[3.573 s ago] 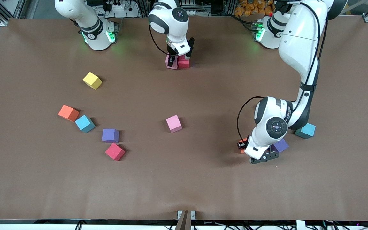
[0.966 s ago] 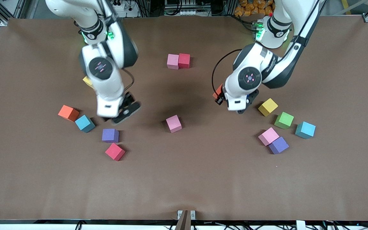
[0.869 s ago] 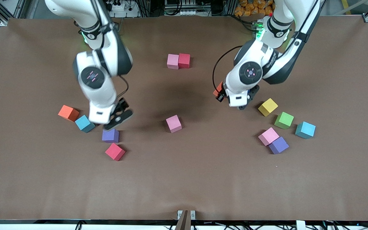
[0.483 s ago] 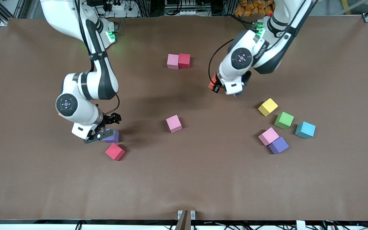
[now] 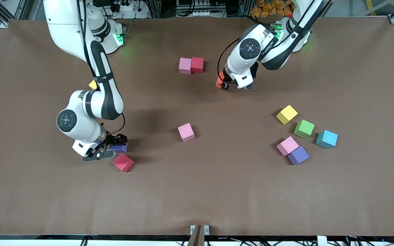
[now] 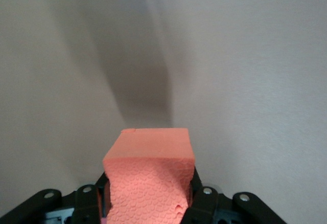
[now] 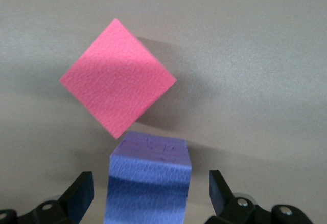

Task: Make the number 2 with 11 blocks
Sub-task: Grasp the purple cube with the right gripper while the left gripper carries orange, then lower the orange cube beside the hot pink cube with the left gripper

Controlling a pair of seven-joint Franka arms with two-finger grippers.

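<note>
My left gripper [image 5: 223,84] is shut on an orange block [image 5: 219,81] and holds it over the table beside a touching pink block [image 5: 184,65] and red block [image 5: 197,65]. In the left wrist view the orange block [image 6: 149,175] fills the jaws of the left gripper [image 6: 148,206]. My right gripper [image 5: 109,150] is open and low, with one finger on each side of a purple block [image 5: 119,147]. The right wrist view shows this purple block [image 7: 149,183] between the open fingers [image 7: 80,196], with a red block [image 7: 117,78] just past it. The other blocks lie scattered.
A lone pink block [image 5: 186,132] lies mid-table. Yellow [image 5: 287,114], green [image 5: 304,128], teal [image 5: 327,139], pink [image 5: 287,145] and purple [image 5: 298,155] blocks cluster toward the left arm's end. A yellow block [image 5: 93,84] peeks out from the right arm. The red block [image 5: 123,162] lies beside the right gripper.
My right arm left the pink and red pair, swung over and came down around the purple block. My left arm carried the orange block from the cluster toward the pair.
</note>
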